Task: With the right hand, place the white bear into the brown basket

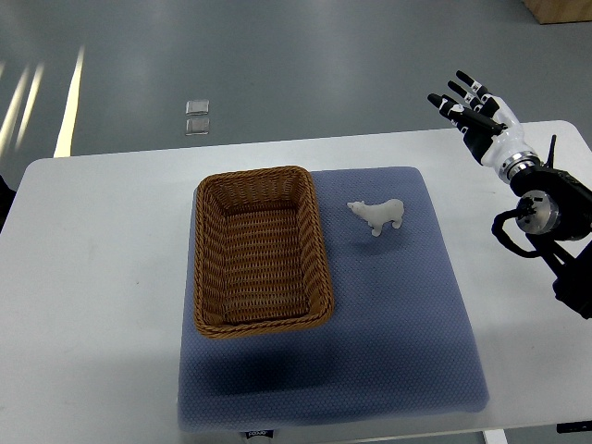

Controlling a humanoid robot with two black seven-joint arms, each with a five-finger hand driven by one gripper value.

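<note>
A small white bear stands on a blue mat, just right of a brown woven basket. The basket is empty and sits on the mat's left half. My right hand is raised over the table's far right corner, well to the right of and beyond the bear. Its fingers are spread and hold nothing. The left arm does not show.
The mat lies on a white table. Grey floor lies beyond the table's far edge, with two small pale squares on it. The right forearm and its cables hang over the table's right edge.
</note>
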